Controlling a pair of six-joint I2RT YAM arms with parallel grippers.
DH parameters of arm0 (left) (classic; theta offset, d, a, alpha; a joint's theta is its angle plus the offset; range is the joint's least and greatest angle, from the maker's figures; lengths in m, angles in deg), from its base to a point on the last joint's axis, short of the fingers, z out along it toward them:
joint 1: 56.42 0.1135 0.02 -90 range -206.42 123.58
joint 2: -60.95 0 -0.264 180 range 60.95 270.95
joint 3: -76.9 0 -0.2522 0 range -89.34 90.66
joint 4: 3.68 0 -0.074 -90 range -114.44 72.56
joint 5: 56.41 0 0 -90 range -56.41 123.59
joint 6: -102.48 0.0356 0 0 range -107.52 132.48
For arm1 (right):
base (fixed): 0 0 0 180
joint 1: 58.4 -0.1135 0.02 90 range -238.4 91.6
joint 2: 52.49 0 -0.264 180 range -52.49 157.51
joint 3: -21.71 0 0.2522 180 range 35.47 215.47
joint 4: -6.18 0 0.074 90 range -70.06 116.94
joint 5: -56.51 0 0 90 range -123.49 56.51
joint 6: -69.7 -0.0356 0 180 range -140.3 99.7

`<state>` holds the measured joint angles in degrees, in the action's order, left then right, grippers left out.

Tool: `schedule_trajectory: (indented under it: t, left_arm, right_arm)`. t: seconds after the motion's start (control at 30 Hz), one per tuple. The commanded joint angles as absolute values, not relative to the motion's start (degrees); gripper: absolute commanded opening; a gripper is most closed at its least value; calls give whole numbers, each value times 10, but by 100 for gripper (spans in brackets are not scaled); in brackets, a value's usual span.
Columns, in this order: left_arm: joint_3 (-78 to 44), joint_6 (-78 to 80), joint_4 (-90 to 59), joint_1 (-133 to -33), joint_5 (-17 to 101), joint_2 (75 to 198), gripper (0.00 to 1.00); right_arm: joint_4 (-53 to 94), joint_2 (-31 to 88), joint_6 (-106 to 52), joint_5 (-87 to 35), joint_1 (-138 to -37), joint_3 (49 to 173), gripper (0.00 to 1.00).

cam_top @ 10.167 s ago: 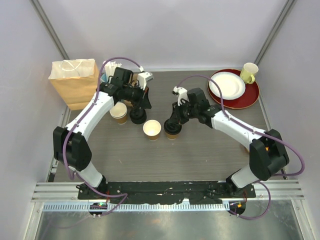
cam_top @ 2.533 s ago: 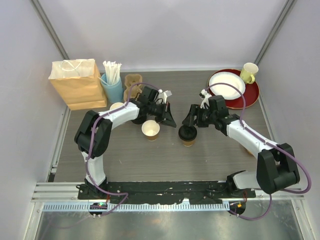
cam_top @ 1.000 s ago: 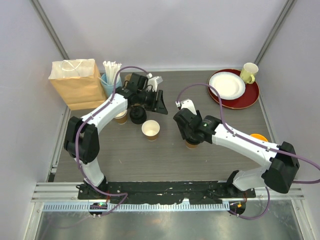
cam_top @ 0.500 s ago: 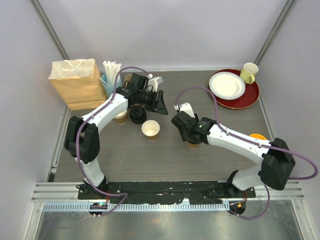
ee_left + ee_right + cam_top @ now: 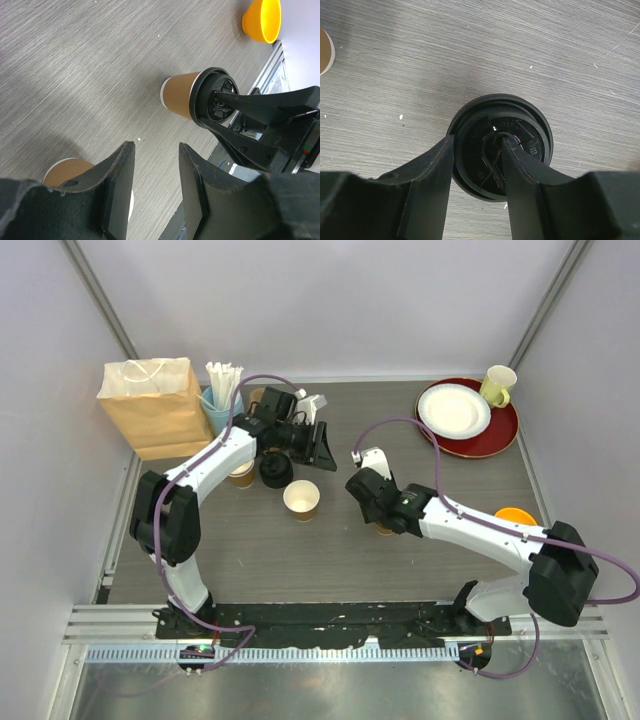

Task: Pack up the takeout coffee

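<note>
No text is being shown clearly enough to be read in any view. On the black lid of the takeout coffee cup, at the centre of the right wrist frame, a curved line of raised lettering, a small triangular mark and a small boxed mark are being displayed, but their characters are too fine to be made out.

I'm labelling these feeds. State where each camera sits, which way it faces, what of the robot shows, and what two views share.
Top external: above and behind the bases, looking down on the table; both arms show.
Left wrist: on the left arm, facing across the table at the lidded cup; left gripper in front.
Right wrist: on the right arm, facing straight down on that cup's lid; right gripper in front.
Shared: both wrist views show the lidded cup.
</note>
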<state>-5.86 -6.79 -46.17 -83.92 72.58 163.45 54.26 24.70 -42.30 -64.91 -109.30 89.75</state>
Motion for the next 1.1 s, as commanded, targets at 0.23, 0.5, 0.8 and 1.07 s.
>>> schedule_trajectory:
  t: [0.23, 0.5, 0.8, 1.07]
  left_arm:
    - [-48, -70, -464, -837, 741, 1636, 43]
    - [-48, -72, -461, -839, 744, 1635, 44]
    - [-39, -66, -464, -859, 742, 1640, 44]
    - [-15, -63, -468, -906, 732, 1676, 44]
  right_arm:
    - [588, 241, -462, -624, -1078, 863, 44]
    - [586, 207, -458, -615, -1076, 893, 50]
    - [583, 174, -431, -627, -1075, 936, 59]
    - [565, 124, -432, -614, -1024, 936, 59]
